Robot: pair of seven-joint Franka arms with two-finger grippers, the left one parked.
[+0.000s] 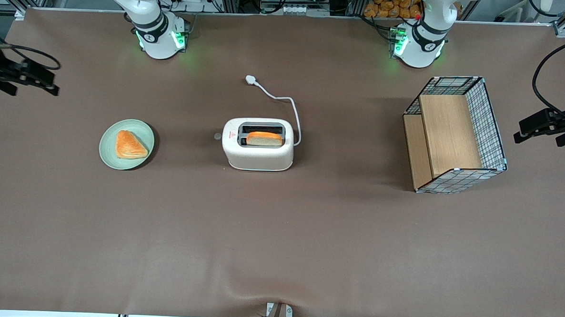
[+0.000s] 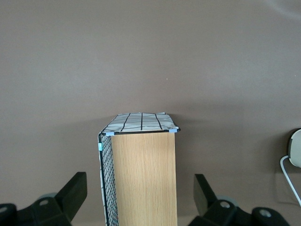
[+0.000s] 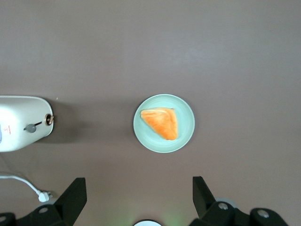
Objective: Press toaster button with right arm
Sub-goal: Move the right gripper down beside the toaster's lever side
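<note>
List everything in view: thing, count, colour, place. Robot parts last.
toaster: one, cream-white, mid-table
button: one, grey, on the toaster's narrow end facing the plate
toast: one slice, golden, in the toaster slot nearer the front camera
cord: one, white, unplugged, from the toaster toward the arm bases
plate: one, pale green, toward the working arm's end
pastry: one, orange, on the plate
basket: one, wire with wood panels, toward the parked arm's end
table: one, brown
grippers: two, black, jaws open, high above the table
</note>
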